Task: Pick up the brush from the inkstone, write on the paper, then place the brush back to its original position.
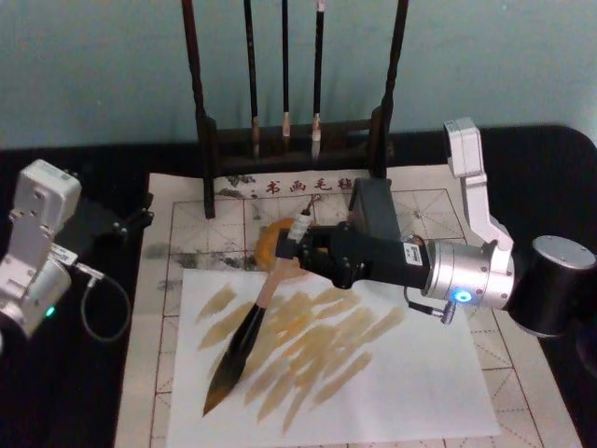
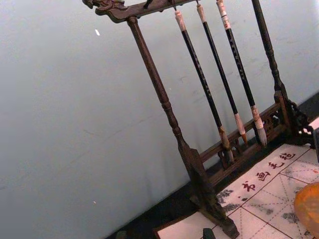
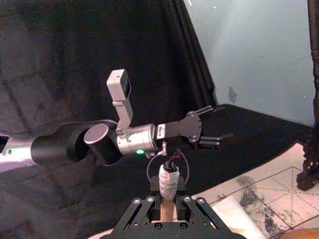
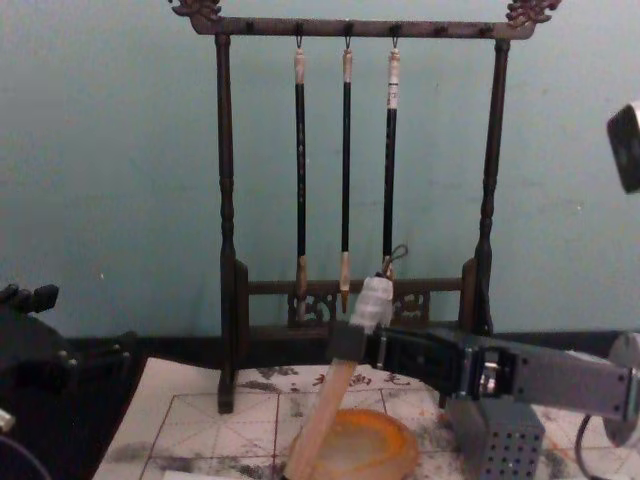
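Observation:
My right gripper (image 1: 291,250) is shut on the brush's (image 1: 252,327) pale handle, just below its white-wrapped end (image 3: 168,182). The brush slants down to the front left. Its dark tip (image 1: 216,399) is at a plain white sheet (image 1: 392,392) marked with brownish strokes. That sheet lies on the red-gridded paper (image 1: 168,280). Behind the gripper the orange-brown inkstone (image 1: 266,241) is partly hidden. In the chest view the brush (image 4: 340,385) leans over the inkstone (image 4: 375,445). My left gripper (image 3: 215,123) is parked open at the far left, off the paper.
A dark wooden rack (image 1: 203,121) with three thin hanging brushes (image 4: 345,160) stands behind the paper. A grey perforated box (image 4: 495,438) sits to the right of the inkstone, close to my right arm. Black cloth (image 1: 84,392) surrounds the paper.

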